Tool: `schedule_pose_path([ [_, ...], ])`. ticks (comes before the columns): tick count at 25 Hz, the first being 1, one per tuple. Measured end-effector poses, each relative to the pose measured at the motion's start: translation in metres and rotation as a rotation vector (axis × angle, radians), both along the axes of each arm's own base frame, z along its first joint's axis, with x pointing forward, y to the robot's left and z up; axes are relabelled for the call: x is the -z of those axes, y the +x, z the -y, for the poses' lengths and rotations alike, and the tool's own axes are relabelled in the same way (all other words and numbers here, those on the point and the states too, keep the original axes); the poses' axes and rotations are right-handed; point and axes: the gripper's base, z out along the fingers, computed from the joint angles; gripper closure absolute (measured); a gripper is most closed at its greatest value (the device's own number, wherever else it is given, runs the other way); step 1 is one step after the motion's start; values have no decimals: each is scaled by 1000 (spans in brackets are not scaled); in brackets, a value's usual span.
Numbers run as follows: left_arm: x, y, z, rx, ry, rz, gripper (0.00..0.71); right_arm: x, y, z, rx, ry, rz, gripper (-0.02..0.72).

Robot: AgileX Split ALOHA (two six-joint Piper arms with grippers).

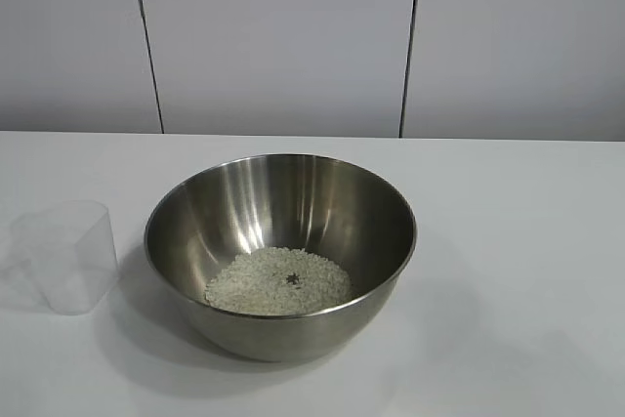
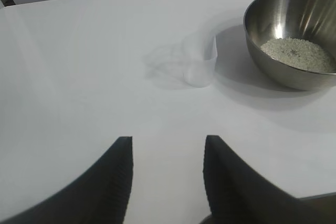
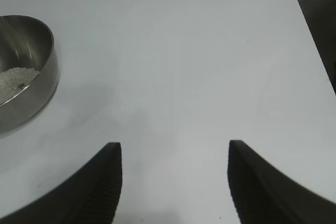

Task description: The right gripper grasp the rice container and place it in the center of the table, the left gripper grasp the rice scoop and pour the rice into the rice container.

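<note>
rice (image 1: 278, 280) already heaped in the rice container (image 1: 280, 251) at mid table (image 1: 527, 241), so pouring looks done; rice scoop (image 1: 66, 256) upright and empty just beside it. left gripper (image 2: 168, 150) spread, holding nothing; right gripper (image 3: 173, 156) parked, spread, likewise empty.
</note>
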Motion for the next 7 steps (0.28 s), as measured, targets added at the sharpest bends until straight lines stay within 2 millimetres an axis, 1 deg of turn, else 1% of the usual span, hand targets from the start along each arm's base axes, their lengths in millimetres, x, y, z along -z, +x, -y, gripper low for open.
schedule_pose_path([
  [2,2,4,0,-4,-3,17,395,0,0,0,0,0,-1,293],
  [7,3,5,0,-13,-7,19,395,0,0,0,0,0,-1,293],
])
